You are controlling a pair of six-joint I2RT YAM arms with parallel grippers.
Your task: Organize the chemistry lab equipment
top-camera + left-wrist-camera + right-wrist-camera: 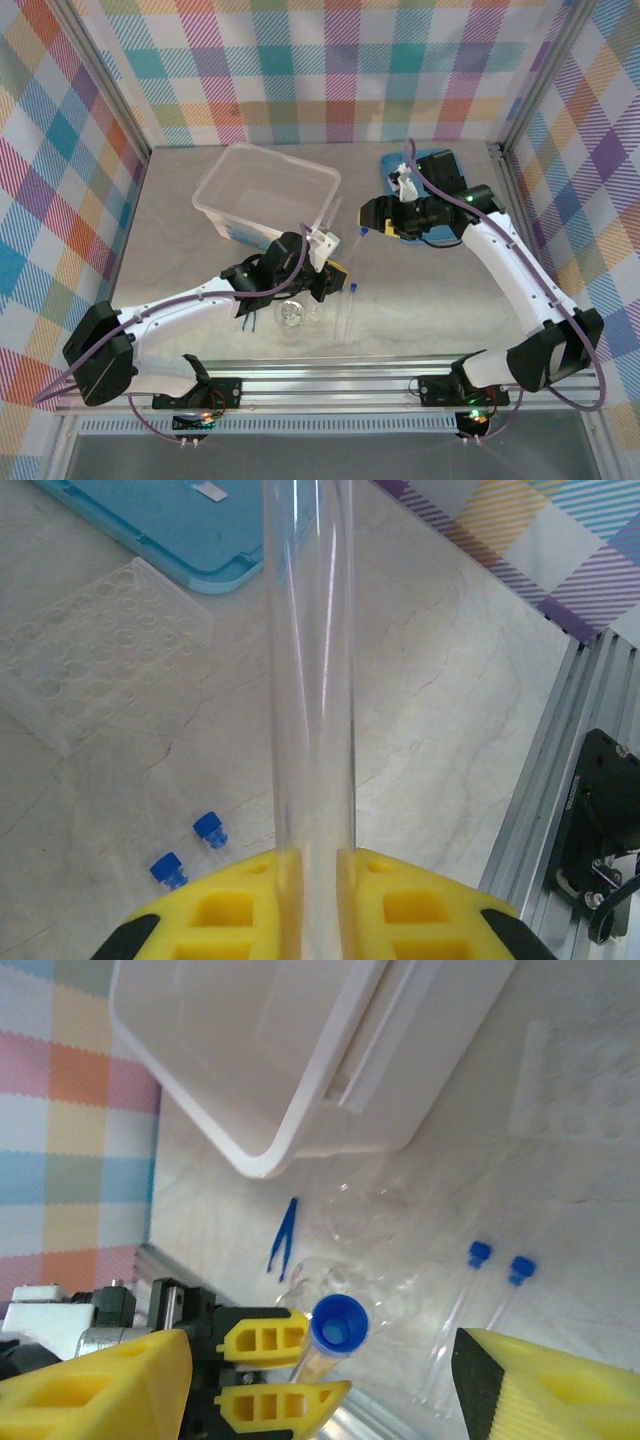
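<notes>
My left gripper (318,865) is shut on a clear tube (310,660) that runs straight up between its yellow fingers. From the right wrist view this tube's blue cap (338,1324) faces the camera, above the round glass flask (345,1278). Dark blue tweezers (282,1235) lie left of the flask. Two more thin tubes with blue caps (480,1252) lie side by side on the table. From above, the left gripper (325,272) hangs behind and to the right of the flask (290,315). My right gripper (372,215) hovers open just right of the box, holding nothing.
The large translucent box (265,190) stands at the back centre. A flat blue lid (432,163) lies at the back right, partly under the right arm. A clear well plate (100,650) lies beside the lid. An aluminium rail (330,380) runs along the near edge.
</notes>
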